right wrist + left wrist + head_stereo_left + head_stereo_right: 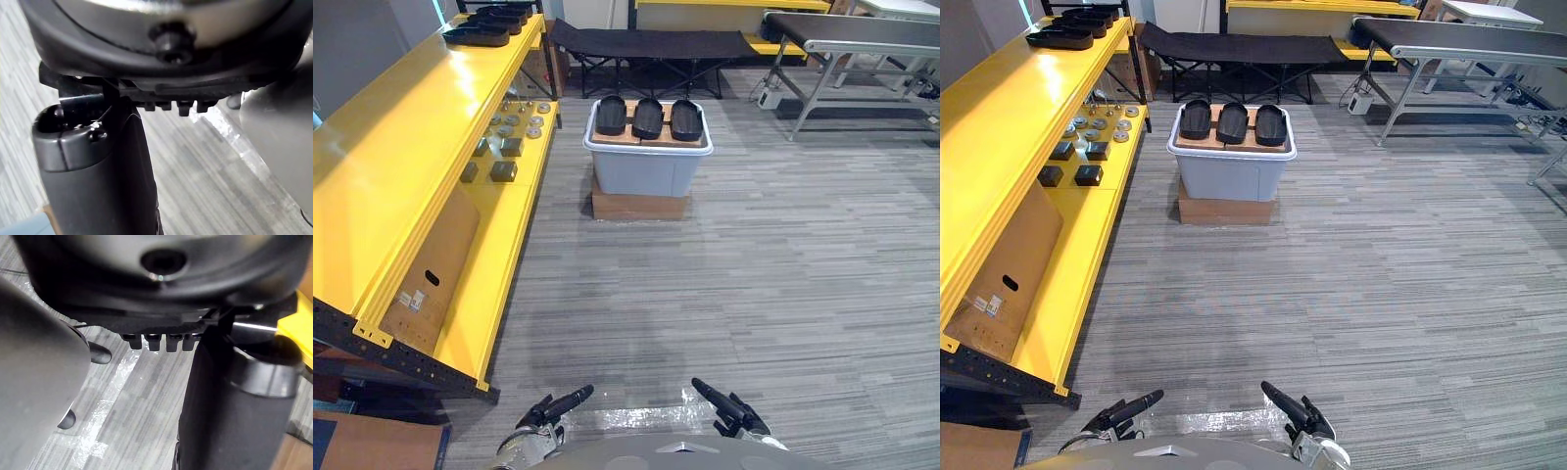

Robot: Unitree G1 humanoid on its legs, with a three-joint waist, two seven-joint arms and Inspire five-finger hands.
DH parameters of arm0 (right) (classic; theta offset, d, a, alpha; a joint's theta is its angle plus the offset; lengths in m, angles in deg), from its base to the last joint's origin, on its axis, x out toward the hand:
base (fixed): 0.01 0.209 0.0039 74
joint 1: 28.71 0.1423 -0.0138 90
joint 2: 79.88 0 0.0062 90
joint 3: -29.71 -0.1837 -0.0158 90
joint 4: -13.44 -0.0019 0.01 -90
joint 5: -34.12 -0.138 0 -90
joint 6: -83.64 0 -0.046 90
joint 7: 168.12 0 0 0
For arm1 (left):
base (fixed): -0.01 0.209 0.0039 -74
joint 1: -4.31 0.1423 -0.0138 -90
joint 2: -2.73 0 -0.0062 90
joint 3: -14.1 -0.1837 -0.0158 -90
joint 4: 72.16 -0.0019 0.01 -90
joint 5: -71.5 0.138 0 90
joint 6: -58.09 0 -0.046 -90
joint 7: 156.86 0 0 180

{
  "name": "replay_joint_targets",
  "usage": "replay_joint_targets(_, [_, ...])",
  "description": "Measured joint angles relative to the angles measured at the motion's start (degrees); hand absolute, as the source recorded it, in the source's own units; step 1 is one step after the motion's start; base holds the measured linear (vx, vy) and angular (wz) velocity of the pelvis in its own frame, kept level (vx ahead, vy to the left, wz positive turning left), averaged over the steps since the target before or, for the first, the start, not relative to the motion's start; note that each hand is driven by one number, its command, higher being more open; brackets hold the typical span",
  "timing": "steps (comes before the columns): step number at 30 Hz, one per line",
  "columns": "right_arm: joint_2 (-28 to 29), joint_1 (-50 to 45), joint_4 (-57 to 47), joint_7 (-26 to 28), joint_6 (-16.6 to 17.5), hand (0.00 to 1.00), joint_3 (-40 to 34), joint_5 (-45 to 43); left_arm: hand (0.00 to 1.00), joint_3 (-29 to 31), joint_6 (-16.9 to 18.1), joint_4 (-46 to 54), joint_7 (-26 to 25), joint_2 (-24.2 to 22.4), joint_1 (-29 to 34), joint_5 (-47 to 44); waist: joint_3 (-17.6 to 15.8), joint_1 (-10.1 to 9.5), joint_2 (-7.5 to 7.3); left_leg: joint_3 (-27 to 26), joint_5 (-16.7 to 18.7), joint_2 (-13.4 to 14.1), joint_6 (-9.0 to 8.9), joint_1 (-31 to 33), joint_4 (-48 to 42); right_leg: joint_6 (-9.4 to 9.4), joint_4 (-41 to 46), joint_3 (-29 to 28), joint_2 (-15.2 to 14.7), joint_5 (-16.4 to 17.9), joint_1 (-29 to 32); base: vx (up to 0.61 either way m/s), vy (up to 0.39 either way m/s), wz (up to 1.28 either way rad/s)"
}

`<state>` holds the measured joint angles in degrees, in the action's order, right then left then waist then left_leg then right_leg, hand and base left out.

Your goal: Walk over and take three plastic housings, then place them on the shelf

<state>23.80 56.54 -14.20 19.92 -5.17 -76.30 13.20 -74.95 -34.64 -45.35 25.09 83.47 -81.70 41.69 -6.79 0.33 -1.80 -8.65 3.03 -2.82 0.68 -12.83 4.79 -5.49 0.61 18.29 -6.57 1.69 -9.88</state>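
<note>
1. Left hand point(551, 409) and right hand point(732, 409) sit low at the near edge of the eye views, fingers straight and relaxed, with nothing in either.
2. Three black plastic housings point(647, 118) lie side by side on a wooden board point(646, 142) laid across a grey tub point(641, 168). The tub stands on a cardboard box point(639, 206), well apart from the hands across open carpet.
3. To the robot's left runs the yellow shelf point(401, 147). Its lower level carries small metal parts point(514, 122), and a cardboard sheet point(435, 264) leans nearer the robot.
4. At the far end of the shelf's top level sit dark trays point(494, 24). They look like more housings, though they are too distant to be sure.
5. Behind the tub stand a black folding cot point(646, 44) and a conveyor table point(862, 34).
6. By my reading nothing is done yet: the walk to the tub, all three pickups and the placing on the shelf remain.
</note>
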Motion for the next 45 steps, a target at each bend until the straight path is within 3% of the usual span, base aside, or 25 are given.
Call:
replay_joint_targets(1, [0.0, 0.1, 0.0, 0.0, 0.0, 1.0, 0.0, 0.0, 1.0, 0.0, 0.2, 0.0, 0.3, 0.1, 0.1, 0.0, 0.0, -0.03, -0.17, -0.1, 0.1, -0.2, 0.16, 0.3, 0.0, 0.81, 1.3, 0.0, -0.3, 0.7, 1.0, -0.07, 0.017, -0.04])
replay_joint_targets(3, [0.0, 0.3, 0.0, -0.4, 0.1, 1.0, -0.3, -0.2, 1.0, 0.0, 0.2, 0.1, 1.3, 0.8, -0.1, 0.3, -0.8, 0.12, -0.79, 0.0, 1.2, -0.7, 1.64, 1.5, -1.0, 0.28, 7.7, -0.1, -2.0, 3.7, 4.3, -0.04, 0.027, 0.04])
replay_joint_targets(4, [-0.2, 0.3, -0.2, -1.1, 0.3, 1.0, -0.3, -0.5, 1.0, -0.1, 0.4, 0.3, 1.3, 0.5, -0.6, 0.3, -1.7, 0.12, -0.6, -0.3, 2.7, -0.6, 3.59, 2.2, -3.2, -1.04, 16.7, -0.7, -3.5, 5.1, 8.2, -0.05, 0.066, -0.03])
replay_joint_targets(6, [-0.1, 1.2, -0.3, -1.6, 0.5, 1.0, -1.2, -2.7, 1.0, -0.1, 0.6, 0.3, 1.6, 1.3, -1.3, -0.2, -4.4, 0.06, -0.93, -0.4, 4.6, -0.4, 5.4, 1.1, -5.9, -1.2, 33.8, -1.8, -6.5, 3.9, 14.9, -0.03, 0.088, -0.05])
replay_joint_targets(7, [-0.1, 1.3, -0.3, -1.4, 0.5, 1.0, -1.6, -3.7, 1.0, -0.2, 0.6, 0.3, 1.6, 1.9, -1.9, -0.6, -6.0, 0.17, -0.92, -0.3, 5.7, -0.3, 6.18, -0.2, -7.1, 0.14, 39.3, -3.2, -6.6, 4.4, 17.6, 0.02, 0.071, 0.02])
replay_joint_targets(11, [-0.1, 0.6, -0.2, -0.8, 1.2, 1.0, -1.6, -4.3, 1.0, -0.6, 0.0, 0.1, 2.4, 2.3, -1.8, -0.6, -6.0, 1.02, -0.91, 0.6, 8.1, 2.2, 5.8, -0.6, -9.7, 0.64, 29.8, -3.9, -2.8, 6.9, 19.9, 0.16, 0.042, 0.13])
replay_joint_targets(13, [0.0, -0.8, -0.2, -0.4, 1.8, 1.0, -1.6, -4.2, 1.0, -0.6, -0.1, 0.2, 3.4, 2.2, -1.9, 0.1, -6.0, 1.67, -0.9, 0.9, 8.4, 2.7, 4.03, -1.4, -9.6, 0.09, 19.5, -2.9, -1.6, 5.4, 20.1, 0.29, -0.035, 0.2])
replay_joint_targets(15, [0.4, -3.0, 0.0, 0.0, 1.9, 1.0, -2.6, -4.2, 1.0, -0.6, -0.2, 0.2, 3.4, 2.1, -1.9, 1.2, -6.1, 1.76, -0.75, 0.8, 10.3, 2.7, 0.8, -3.8, -9.6, 0.56, 9.2, -3.3, -0.5, 0.2, 19.9, 0.36, -0.094, -0.01])
replay_joint_targets(19, [1.0, -4.0, -0.1, 0.6, 1.8, 1.0, -4.9, -4.5, 1.0, -0.3, -1.8, 0.2, 3.2, 1.5, -1.7, 1.2, -5.8, 3.44, 0.19, 2.5, 17.5, 5.3, -2.34, -7.1, -12.1, 1.76, 10.9, -6.6, 1.4, -1.0, 20.4, 0.47, -0.228, 0.24])
replay_joint_targets(20, [0.2, -4.6, -0.4, 1.4, 1.6, 1.0, -5.5, -4.3, 1.0, 0.6, -2.2, 0.4, 2.8, 0.3, -1.1, 1.1, -4.4, 4.14, 2.45, 2.8, 19.0, 8.6, -3.85, -7.7, -13.3, 3.36, 14.4, -5.5, 3.9, -1.0, 21.0, 0.54, -0.282, 0.47])
replay_joint_targets(21, [0.3, -5.0, -0.3, 1.3, 1.6, 1.0, -5.6, -4.1, 1.0, 1.3, -2.2, 0.9, 2.6, 0.0, -0.3, 1.1, -3.3, 4.11, 2.5, 3.8, 19.8, 10.4, -5.37, -5.1, -20.2, 6.82, 15.3, -5.1, 5.6, -1.2, 20.5, 0.55, -0.313, 0.34])
replay_joint_targets(23, [-0.3, -4.4, -0.3, 1.3, 1.7, 1.0, -5.8, -4.0, 1.0, 3.0, -2.1, 2.5, 2.6, -0.2, -0.7, 0.6, -2.8, 3.34, 3.45, 4.4, 17.1, 13.1, -7.72, 3.3, -36.7, 8.37, 14.9, -4.5, 7.1, 0.5, 19.6, 0.5, -0.314, 0.08])
replay_joint_targets(24, [-1.3, -3.8, -0.4, 1.3, 2.0, 1.0, -5.7, -3.9, 1.0, 4.3, -2.0, 3.2, 2.5, -0.5, -2.0, 0.6, -4.1, 2.67, 4.96, 3.8, 13.3, 17.1, -7.31, 11.2, -55.0, 9.46, 12.3, -4.2, 9.3, 1.3, 15.0, 0.58, -0.339, 0.05])
replay_joint_targets(25, [-1.9, -3.0, 0.3, 1.1, 2.0, 1.0, -5.5, -3.5, 1.0, 4.6, -1.8, 3.3, 2.5, -0.3, -2.7, 0.3, -5.1, 2.6, 5.66, 2.6, 14.0, 18.7, -6.82, 13.4, -61.2, 10.1, 10.2, -4.2, 10.3, 1.7, 10.7, 0.72, -0.359, 0.08])
replay_joint_targets(27, [-2.1, -2.8, 1.0, 0.7, 2.2, 1.0, -5.1, -2.4, 1.0, 4.5, -2.3, 3.0, 2.5, -0.1, -3.7, 0.4, -6.0, 2.25, 4.86, 2.0, 15.2, 17.2, -6.24, 15.9, -62.1, 10.59, 7.4, -4.6, 10.4, 2.0, 4.6, 0.5, -0.206, 0.0])
replay_joint_targets(30, [-2.2, -0.1, 0.5, 0.1, 3.3, 1.0, -4.5, -2.3, 1.0, 4.6, -2.0, 4.2, 4.7, -0.6, -3.7, 1.2, -6.1, -0.18, 4.38, 1.2, 15.5, 9.1, -6.33, 24.3, -43.3, 10.05, 2.8, -9.0, 9.2, 2.9, -1.6, 0.48, -0.108, -0.63])
replay_joint_targets(31, [-2.1, 1.1, -0.6, 0.0, 3.5, 1.0, -4.0, -2.3, 1.0, 6.1, -1.8, 3.9, 4.9, -1.6, -3.4, 1.3, -6.7, -0.97, 4.48, 1.6, 11.5, 6.6, -6.2, 27.5, -32.9, 10.1, 1.5, -10.6, 9.0, 4.8, -2.7, 0.35, 0.012, -0.78])
replay_joint_targets(33, [-2.0, 1.1, -2.0, -0.2, 3.6, 1.0, -3.5, -2.3, 1.0, 8.2, -2.3, 2.5, 4.9, -2.7, -3.1, 1.5, -7.8, -1.37, 5.94, 4.8, 5.0, 5.4, -6.06, 29.9, -20.1, 9.89, 1.1, -11.4, 10.6, 7.0, -5.1, 0.26, 0.09, -0.4])
replay_joint_targets(34, [-2.2, 0.9, -2.0, -0.3, 3.4, 1.0, -3.0, -2.3, 1.0, 9.0, -2.5, 2.4, 5.0, -2.7, -2.7, 1.4, -7.8, -1.68, 5.93, 5.0, 3.8, 5.3, -6.11, 30.4, -17.7, 9.79, 1.4, -11.6, 11.0, 8.3, -6.1, 0.41, 0.178, -0.31])
replay_joint_targets(36, [-2.0, 0.3, -2.0, -1.3, 3.0, 1.0, -0.5, -2.0, 1.0, 9.6, -2.3, 3.1, 4.9, -1.4, -1.1, 1.4, -7.8, -2.26, 4.25, 4.2, -2.1, 5.4, -4.16, 30.0, -15.5, 9.04, 3.9, -13.9, 11.1, 13.2, -9.0, 0.43, 0.165, -0.35])
replay_joint_targets(38, [-1.2, 0.8, -2.0, -2.0, 2.8, 1.0, 0.6, -1.9, 1.0, 9.6, -2.4, 3.1, 4.5, 0.9, -0.1, 1.3, -6.7, -3.28, -0.09, 0.7, -6.8, 3.2, -0.6, 30.0, -17.7, 7.17, 8.7, -16.1, 7.3, 17.5, -8.5, 0.59, 0.183, -0.4])
replay_joint_targets(40, [-1.2, 2.0, -1.5, -2.4, 2.4, 1.0, 1.2, -1.8, 1.0, 9.2, -2.3, 2.8, 4.1, 1.2, -0.2, 1.3, -6.8, -3.28, -0.56, 1.0, -9.1, 2.1, 3.46, 28.3, -16.6, 5.5, 19.7, -16.8, 6.3, 16.9, -4.0, 0.56, 0.182, -0.15])
replay_joint_targets(41, [-0.5, 2.5, -1.0, -2.4, 2.4, 1.0, 1.5, -1.1, 1.0, 8.7, -2.3, 2.5, 3.8, 1.8, -0.2, 1.3, -7.2, -3.02, -1.31, 0.9, -8.4, 1.0, 4.01, 25.2, -14.8, 2.04, 28.8, -16.1, 4.7, 16.0, -0.8, 0.54, 0.197, -0.01])
replay_joint_targets(43, [-0.1, 3.1, 0.5, -2.5, 2.4, 1.0, 1.5, 1.4, 1.0, 7.4, -2.4, 1.9, 3.1, 2.2, 0.0, 1.4, -7.2, -3.3, -1.5, 0.0, -7.3, 0.2, 4.62, 21.1, -13.8, 2.28, 33.8, -14.1, 2.1, 16.2, 0.7, 0.49, 0.163, -0.09])
replay_joint_targets(45, [-0.4, 4.4, 0.7, -3.0, 3.0, 1.0, 2.3, 2.6, 1.0, 4.8, -2.3, 1.9, 2.6, 2.2, 0.3, 1.4, -7.5, -3.26, -0.04, -0.8, -4.8, 0.1, 4.66, 16.0, -12.6, 2.64, 31.4, -9.6, -1.7, 16.4, 2.7, 0.39, 0.126, -0.23])
